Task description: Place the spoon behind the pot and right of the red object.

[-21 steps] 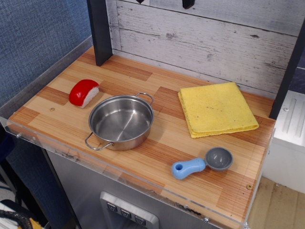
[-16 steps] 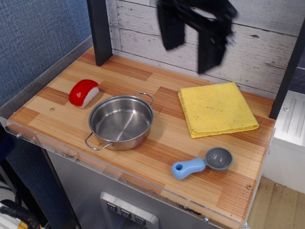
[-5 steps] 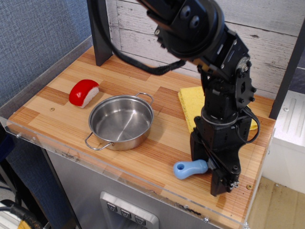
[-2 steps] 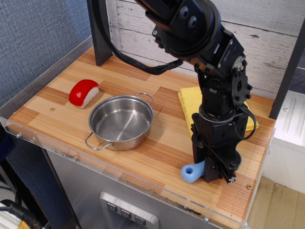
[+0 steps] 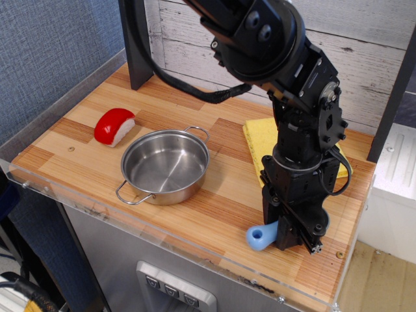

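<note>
The spoon's light-blue handle end point(image 5: 258, 237) sticks out to the left from under my gripper point(image 5: 294, 239) near the front right of the wooden table point(image 5: 214, 201). Its grey bowl is hidden by the gripper. The gripper stands upright over the spoon with its fingers closed on it, low at the table. The steel pot point(image 5: 166, 166) sits left of centre. The red object point(image 5: 114, 125) lies behind and left of the pot.
A folded yellow cloth point(image 5: 258, 140) lies at the back right, mostly hidden by my arm. A dark post point(image 5: 135, 42) stands at the back left. A plank wall point(image 5: 195, 45) runs behind the table. The table's front edge lies just below the gripper.
The gripper came down from above onto the spoon and closed on it. The handle shifted only slightly, still pointing left and slightly down. Pot and red object are unmoved.
</note>
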Tool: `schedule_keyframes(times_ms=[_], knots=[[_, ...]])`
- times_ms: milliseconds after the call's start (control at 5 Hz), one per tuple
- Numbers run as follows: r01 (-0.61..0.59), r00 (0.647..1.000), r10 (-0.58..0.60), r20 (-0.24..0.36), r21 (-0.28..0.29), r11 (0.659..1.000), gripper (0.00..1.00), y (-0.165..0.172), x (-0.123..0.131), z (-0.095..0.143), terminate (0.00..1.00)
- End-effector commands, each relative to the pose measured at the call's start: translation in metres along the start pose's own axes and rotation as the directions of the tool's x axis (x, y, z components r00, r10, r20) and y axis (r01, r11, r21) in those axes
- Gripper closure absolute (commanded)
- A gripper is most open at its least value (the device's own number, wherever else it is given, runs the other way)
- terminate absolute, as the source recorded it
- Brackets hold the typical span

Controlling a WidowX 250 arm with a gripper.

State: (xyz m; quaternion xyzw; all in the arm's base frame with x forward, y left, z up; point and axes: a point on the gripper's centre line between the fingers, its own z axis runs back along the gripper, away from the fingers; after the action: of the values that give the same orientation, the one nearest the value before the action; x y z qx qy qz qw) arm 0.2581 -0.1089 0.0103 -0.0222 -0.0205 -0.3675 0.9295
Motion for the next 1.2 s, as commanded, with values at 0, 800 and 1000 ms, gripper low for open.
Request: schedule_keyframes(times_ms=[0,800,1000], knots=[[-0.023,0.990,0.021,0.139,0.014,1.000,1.00,0.004,0.011,0.055,0.00],[-0.262,0.940,0.236,0.246,0.082,0.962,1.00,0.089,-0.016,0.148,0.00],[-0.334,0.921,0.305,0.244,0.090,0.938,1.00,0.123,-0.034,0.149,0.00]])
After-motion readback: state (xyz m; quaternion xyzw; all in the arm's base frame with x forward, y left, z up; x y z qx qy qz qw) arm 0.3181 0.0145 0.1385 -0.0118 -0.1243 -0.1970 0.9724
